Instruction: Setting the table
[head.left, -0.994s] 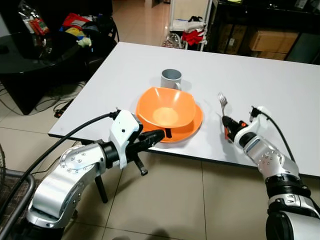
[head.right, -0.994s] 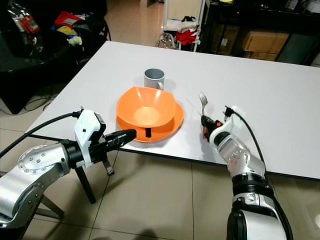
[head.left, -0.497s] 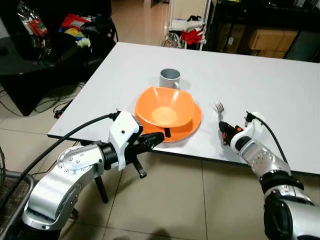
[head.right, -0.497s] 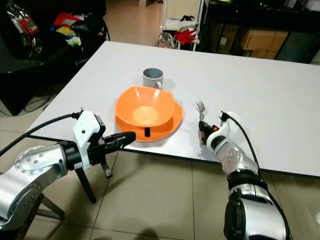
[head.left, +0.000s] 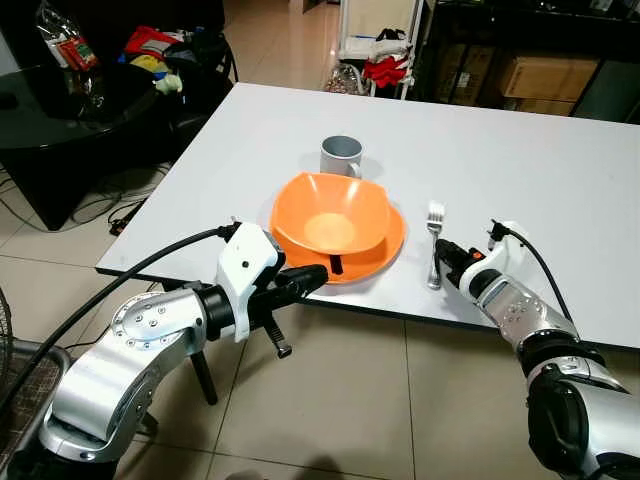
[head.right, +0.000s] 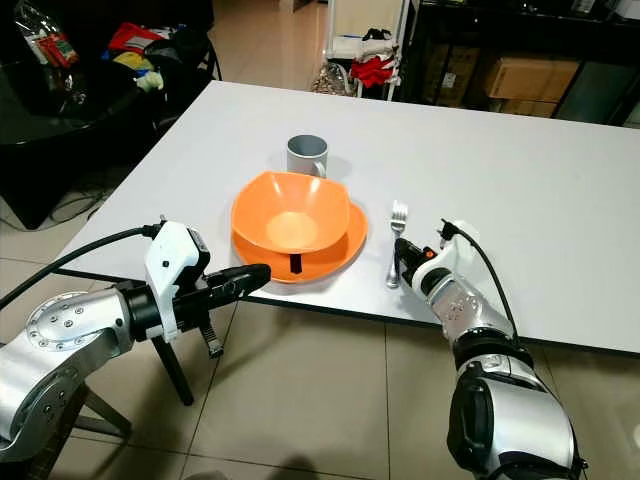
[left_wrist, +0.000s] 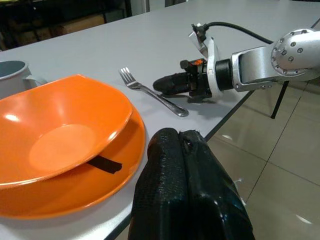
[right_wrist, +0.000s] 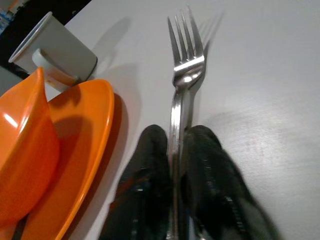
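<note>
An orange bowl (head.left: 330, 210) sits in an orange plate (head.left: 387, 254) near the front edge of the white table (head.left: 520, 170). A grey mug (head.left: 342, 157) stands just behind them. A metal fork (head.left: 435, 222) lies flat on the table to the right of the plate, tines pointing away from me. My right gripper (head.left: 443, 256) rests low on the table, shut on the fork's handle (right_wrist: 175, 125). My left gripper (head.left: 318, 273) is shut on nothing and hovers at the table's front edge.
A black glass table (head.left: 60, 100) with bags and clutter stands at the far left. Cardboard boxes (head.left: 535, 82) and a rack with clothes (head.left: 385, 55) lie beyond the table. Tiled floor (head.left: 400, 400) spreads below the table edge.
The fork, held tilted up off the table a second ago, now lies flat beside the plate. The right gripper has come lower and slightly left with it. The left arm has stayed put.
</note>
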